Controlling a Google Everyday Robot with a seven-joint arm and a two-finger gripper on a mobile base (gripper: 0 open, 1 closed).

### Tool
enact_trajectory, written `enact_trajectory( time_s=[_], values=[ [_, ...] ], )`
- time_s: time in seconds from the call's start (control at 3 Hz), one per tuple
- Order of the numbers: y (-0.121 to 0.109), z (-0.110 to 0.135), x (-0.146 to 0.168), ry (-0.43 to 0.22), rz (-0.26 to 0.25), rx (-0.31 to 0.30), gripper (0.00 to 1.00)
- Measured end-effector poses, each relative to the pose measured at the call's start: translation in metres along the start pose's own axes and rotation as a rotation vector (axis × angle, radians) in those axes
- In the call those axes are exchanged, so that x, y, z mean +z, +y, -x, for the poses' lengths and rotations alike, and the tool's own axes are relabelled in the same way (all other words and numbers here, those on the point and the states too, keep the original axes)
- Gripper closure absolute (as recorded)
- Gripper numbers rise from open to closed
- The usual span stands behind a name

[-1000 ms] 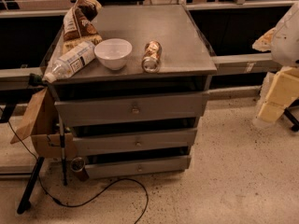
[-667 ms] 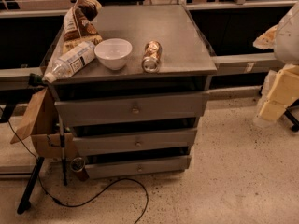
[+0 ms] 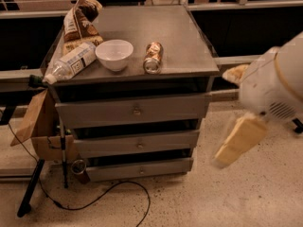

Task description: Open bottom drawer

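The gripper (image 3: 239, 141) hangs right of the grey cabinet (image 3: 189, 56), well apart; it is open. The bottom drawer (image 3: 161, 167), lowest of three, looks rigid, light metal, likely sliding easily; its small centre knob (image 3: 140, 170) offers the hold.

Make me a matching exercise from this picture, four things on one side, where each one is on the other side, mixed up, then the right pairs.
1. white bowl
2. can
3. bottom drawer
4. gripper

A. in the air, right of the cabinet, apart from it
B. upright on the cabinet top
C. lowest front, nearest the floor
D. on its side on the cabinet top

Pairs: 1-B, 2-D, 3-C, 4-A
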State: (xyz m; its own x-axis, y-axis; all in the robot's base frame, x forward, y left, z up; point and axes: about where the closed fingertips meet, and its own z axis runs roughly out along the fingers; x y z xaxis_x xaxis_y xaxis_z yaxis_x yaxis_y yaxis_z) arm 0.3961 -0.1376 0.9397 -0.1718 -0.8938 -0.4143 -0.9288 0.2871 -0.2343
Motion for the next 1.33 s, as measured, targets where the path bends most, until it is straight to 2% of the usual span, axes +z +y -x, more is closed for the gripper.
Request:
enact_trajectory(
  time_s=[0.33, 0.67, 1.0, 1.33],
  values=[
    [0.046, 0.034, 0.073, -0.093, 0.079, 0.063, 0.00],
    [0.073, 0.049, 0.115, -0.100, 0.110, 0.030, 0.00],
    [0.073, 0.049, 0.115, -0.100, 0.110, 0.030, 0.00],
    [0.062, 0.050, 0.148, -0.096, 0.122, -0.002, 0.00]
  ],
)
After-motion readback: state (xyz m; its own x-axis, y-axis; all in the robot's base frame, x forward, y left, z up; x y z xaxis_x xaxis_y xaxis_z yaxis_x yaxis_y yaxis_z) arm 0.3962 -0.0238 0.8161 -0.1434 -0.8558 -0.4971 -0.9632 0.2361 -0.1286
